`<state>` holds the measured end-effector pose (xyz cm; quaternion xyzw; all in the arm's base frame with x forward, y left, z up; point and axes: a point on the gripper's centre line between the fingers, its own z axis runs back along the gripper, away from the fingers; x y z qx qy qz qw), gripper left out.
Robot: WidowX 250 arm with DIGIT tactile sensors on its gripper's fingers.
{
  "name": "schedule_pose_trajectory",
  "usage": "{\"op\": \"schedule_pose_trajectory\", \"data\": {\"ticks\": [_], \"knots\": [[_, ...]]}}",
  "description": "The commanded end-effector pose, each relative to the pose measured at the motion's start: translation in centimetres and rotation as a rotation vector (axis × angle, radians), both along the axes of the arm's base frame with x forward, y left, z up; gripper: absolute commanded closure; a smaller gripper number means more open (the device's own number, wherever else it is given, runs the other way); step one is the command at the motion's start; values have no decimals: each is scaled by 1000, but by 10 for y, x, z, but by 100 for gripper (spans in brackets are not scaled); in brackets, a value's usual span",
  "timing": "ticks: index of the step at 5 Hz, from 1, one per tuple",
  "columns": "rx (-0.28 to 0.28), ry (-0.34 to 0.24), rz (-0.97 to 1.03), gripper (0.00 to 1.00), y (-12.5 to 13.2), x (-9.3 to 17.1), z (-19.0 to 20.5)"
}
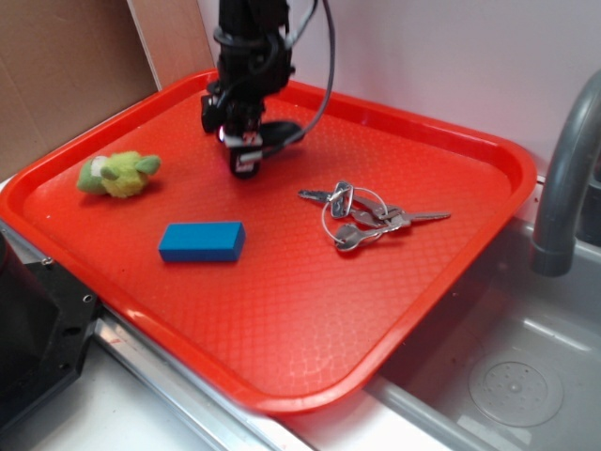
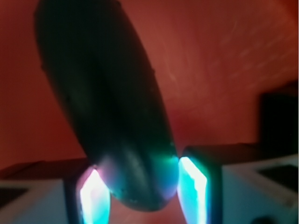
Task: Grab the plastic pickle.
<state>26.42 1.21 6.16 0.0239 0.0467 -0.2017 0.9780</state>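
Pickle is between the fingers, the grab is almost complete.

On the red tray (image 1: 282, 310), at its far left part, the gripper (image 1: 242, 155) is down low; the wrist view shows its fingers (image 2: 191, 186) pinching the near end of the plastic pickle (image 2: 107, 102), which is just being lifted. The blue block (image 1: 202, 241), keys (image 1: 362, 216) and plush toy (image 1: 119, 174) lie apart.

Tool (image 2: 142, 186) low, fingers half closed

A kitchen: steel sink (image 1: 507, 376) and grey faucet (image 1: 563, 178) beside the tray (image 1: 282, 329).
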Motion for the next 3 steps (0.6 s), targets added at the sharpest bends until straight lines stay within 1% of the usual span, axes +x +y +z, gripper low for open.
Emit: {"op": "schedule_pose_trajectory", "data": {"ticks": [1,2,3], "knots": [[-240,-189,374,100,-4,-80,121],[-208,-185,518,100,6,-92,172],[-161,-209,543,100,6,-91,222]]}}
